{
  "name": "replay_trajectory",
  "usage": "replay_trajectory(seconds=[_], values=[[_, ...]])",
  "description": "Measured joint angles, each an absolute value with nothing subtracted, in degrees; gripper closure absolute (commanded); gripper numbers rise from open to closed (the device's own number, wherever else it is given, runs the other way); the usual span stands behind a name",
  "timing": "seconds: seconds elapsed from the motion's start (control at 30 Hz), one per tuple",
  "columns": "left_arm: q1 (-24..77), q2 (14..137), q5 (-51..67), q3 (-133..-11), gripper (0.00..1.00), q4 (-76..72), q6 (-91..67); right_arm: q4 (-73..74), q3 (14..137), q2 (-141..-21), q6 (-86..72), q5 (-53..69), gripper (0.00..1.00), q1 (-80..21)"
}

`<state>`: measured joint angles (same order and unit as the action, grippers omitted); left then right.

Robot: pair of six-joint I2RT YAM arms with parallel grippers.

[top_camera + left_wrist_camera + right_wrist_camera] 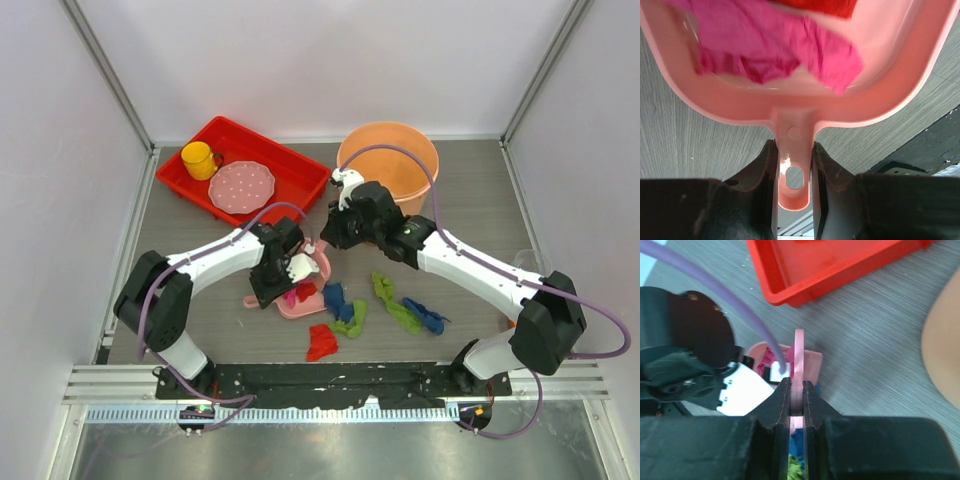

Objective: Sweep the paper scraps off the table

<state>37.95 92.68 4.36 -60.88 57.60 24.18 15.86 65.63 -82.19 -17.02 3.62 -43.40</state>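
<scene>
My left gripper (pixel 268 289) is shut on the handle (pixel 794 165) of the pink dustpan (pixel 304 296), which lies on the table (pixel 480 215). A magenta paper scrap (pixel 775 50) and a red one (pixel 825 6) lie in the pan. My right gripper (pixel 330 238) is shut on the thin pink brush (pixel 799 355), held just beyond the pan (pixel 812 365). On the table near the pan lie loose scraps: red (pixel 322 342), blue (pixel 337 300), green (pixel 352 320), green (pixel 395 300) and blue (pixel 428 318).
A red tray (pixel 300 165) with a yellow cup (pixel 199 159) and a pink dotted plate (pixel 242 186) stands at the back left. An orange basin (pixel 390 160) stands at the back, just behind my right wrist. Metal rails edge the table.
</scene>
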Motion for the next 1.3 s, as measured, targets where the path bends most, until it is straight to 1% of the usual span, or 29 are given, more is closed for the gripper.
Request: replay_trajectory(seconds=[0.17,0.33,0.43,0.6,0.83,1.0,1.3], values=[[37.7,93.4,4.4,-60.9,1.0,56.6,24.1,13.7,65.6,-82.2,-18.2,5.4,0.99,-44.2],[36.8,92.8,5.5,-60.9,1.0,55.3,24.0,14.4,65.8,-81.8,-18.3,4.2,0.99,-44.2],[35.9,90.5,6.9,-60.8,1.0,54.2,24.0,17.1,66.2,-79.6,-17.3,0.4,0.99,-44.5],[35.0,84.7,8.9,-60.8,1.0,53.8,24.1,21.4,69.0,-71.9,-14.5,-6.8,0.99,-44.6],[34.9,83.5,10.0,-63.6,1.0,56.4,24.3,22.5,72.9,-63.8,-11.5,-14.3,0.99,-44.6],[34.8,82.0,10.1,-69.3,1.0,60.6,24.4,25.1,72.9,-62.3,-10.3,-17.7,0.99,-44.6],[34.7,81.8,7.3,-86.4,1.0,69.1,22.1,28.9,73.5,-60.8,-9.1,-20.3,0.99,-44.6]])
